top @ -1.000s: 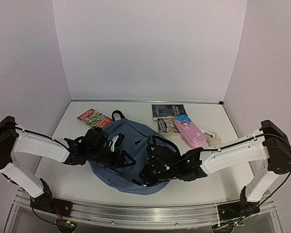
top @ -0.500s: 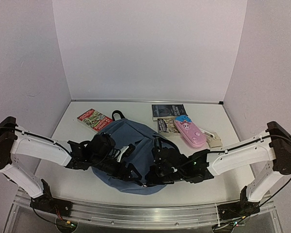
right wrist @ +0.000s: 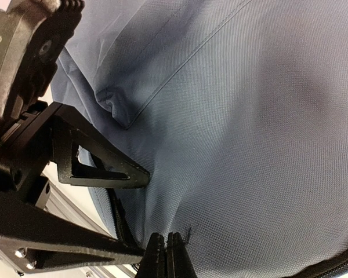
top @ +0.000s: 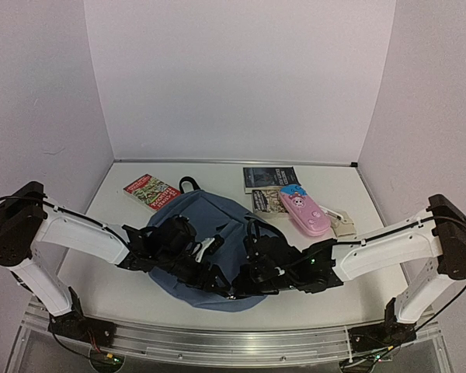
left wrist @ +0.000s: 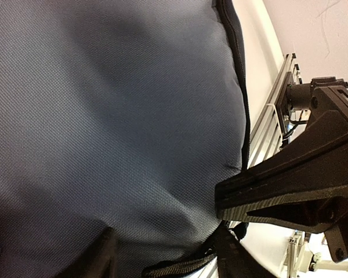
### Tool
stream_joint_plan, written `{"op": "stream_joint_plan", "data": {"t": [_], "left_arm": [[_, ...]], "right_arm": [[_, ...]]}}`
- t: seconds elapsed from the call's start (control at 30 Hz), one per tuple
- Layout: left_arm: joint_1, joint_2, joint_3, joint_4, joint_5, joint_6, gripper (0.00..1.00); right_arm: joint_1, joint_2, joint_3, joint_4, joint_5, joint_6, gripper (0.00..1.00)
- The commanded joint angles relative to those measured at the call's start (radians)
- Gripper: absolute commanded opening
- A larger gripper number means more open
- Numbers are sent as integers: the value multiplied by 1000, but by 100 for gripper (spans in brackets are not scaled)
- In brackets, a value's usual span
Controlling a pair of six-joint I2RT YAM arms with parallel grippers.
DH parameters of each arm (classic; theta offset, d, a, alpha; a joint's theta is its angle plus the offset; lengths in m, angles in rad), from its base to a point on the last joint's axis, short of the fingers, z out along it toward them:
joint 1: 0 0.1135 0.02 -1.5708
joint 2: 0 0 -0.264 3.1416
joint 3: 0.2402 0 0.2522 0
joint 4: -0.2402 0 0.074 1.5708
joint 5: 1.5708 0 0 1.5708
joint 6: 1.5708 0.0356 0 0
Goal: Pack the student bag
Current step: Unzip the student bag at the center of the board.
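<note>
Lower middle of the top view: the left arm [top: 85, 233] and right arm [top: 377, 250] hide the near edge of the student bag [top: 206, 219]. Right of centre, a pink pencil case [top: 304, 210] covers part of a book [top: 263, 201]; its title is too small to read.

the slate-blue student bag [top: 206, 221] lies flat in the middle of the white worktop [top: 101, 260], its black carry loop [top: 187, 184] toward the back wall. both arms reach low over its near half, and the left hand [top: 216, 277] and right hand [top: 239, 286] sit close together at its near edge. a red book [top: 151, 191] lies just beside the bag at back left. at back right lie a dark book [top: 270, 179], a second book [top: 262, 200] and a pink pencil case [top: 304, 210] overlapping it.
</note>
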Motion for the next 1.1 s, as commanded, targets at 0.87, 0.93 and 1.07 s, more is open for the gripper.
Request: {"op": "stream_joint_plan", "data": {"t": [0.87, 0.93, 1.07], "left_arm": [[-7, -24, -32, 127, 31, -100, 14], [-9, -29, -33, 126, 24, -102, 9], [-11, -32, -34, 126, 16, -111, 1]], "right_arm": [[6, -30, -12, 15, 21, 18, 0], [6, -30, -12, 16, 21, 19, 0], [6, -31, -12, 16, 24, 19, 0]]}}
